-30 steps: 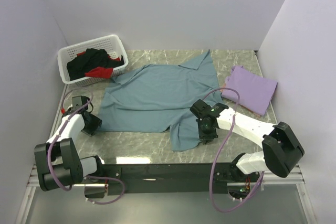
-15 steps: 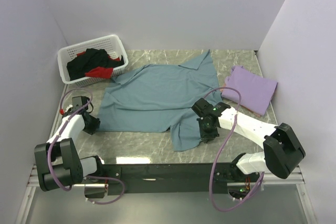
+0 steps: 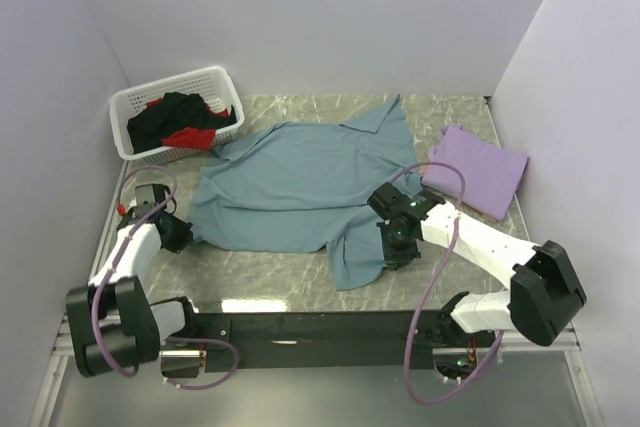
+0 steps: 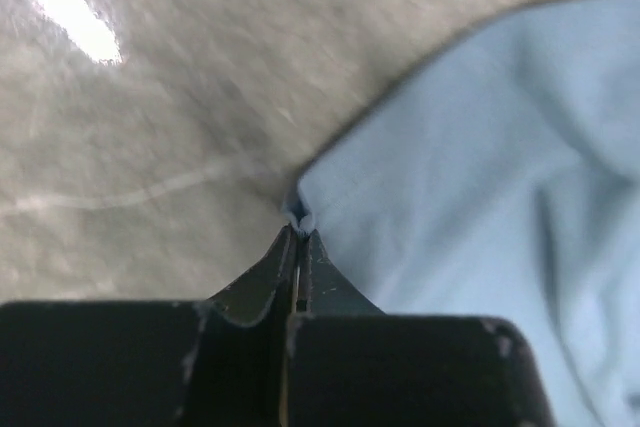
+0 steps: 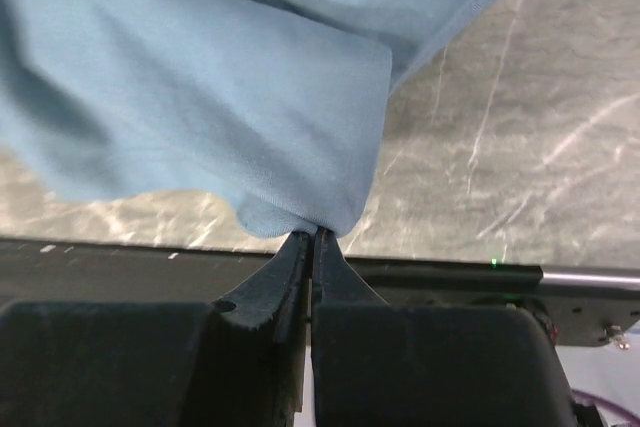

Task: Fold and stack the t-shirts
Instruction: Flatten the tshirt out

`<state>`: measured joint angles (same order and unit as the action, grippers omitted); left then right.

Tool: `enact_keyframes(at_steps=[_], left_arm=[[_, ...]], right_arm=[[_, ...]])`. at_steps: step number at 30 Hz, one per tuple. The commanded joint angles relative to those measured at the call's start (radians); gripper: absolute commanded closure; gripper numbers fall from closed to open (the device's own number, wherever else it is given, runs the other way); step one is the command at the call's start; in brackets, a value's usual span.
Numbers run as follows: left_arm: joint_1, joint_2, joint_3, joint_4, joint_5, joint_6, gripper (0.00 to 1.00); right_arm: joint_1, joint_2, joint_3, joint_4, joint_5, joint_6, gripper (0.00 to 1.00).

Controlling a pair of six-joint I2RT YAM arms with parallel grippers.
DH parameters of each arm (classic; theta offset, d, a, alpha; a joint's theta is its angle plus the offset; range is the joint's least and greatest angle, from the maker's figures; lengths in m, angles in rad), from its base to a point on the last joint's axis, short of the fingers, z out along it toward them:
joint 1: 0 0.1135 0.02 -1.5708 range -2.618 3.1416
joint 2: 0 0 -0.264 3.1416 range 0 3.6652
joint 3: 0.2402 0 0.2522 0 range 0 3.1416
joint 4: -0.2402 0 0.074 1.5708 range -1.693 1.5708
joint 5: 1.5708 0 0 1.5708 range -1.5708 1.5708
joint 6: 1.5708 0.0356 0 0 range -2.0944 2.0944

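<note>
Lying in white basket (image 3: 170, 82): black t-shirt (image 3: 160, 122), red t-shirt (image 3: 188, 137).

Grey marble table (image 3: 260, 272) before me: teal shirt (image 3: 300, 177) spread centre, lavender shirt (image 3: 480, 172) far right, white basket (image 3: 150, 156) far left.

teal t-shirt (image 3: 300, 182) spread rumpled, centre | lavender t-shirt (image 3: 478, 169) folded, right | black t-shirt (image 3: 170, 115), red t-shirt (image 3: 188, 137) heaped far-left

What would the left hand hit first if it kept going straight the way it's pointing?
The dusty teal-blue cloth t-shirt: the left hand is shut on its corner. Beyond that, probably just the grey marble table.
</note>
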<state>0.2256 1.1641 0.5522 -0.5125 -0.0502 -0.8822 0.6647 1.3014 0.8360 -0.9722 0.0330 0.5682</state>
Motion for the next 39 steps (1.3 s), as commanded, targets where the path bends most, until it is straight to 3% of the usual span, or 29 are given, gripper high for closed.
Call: enact_keyframes(at_steps=[1,21,39], left_arm=[[-0.002,-0.125,0.078,-0.075,0.062,-0.043,1.00],[0.000,-0.546,0.241,-0.536,0.010,-0.055,1.00],[0.000,-0.635,0.238,-0.663,-0.027,0.023,1.00]], right_arm=[[-0.007,-0.068,0.087,-0.109,0.002,0.022,1.00],[-0.005,-0.318,0.133,-0.434,-0.030,0.111,1.00],[0.038,-0.537,0.112,-0.476,-0.268,0.289,1.00]])
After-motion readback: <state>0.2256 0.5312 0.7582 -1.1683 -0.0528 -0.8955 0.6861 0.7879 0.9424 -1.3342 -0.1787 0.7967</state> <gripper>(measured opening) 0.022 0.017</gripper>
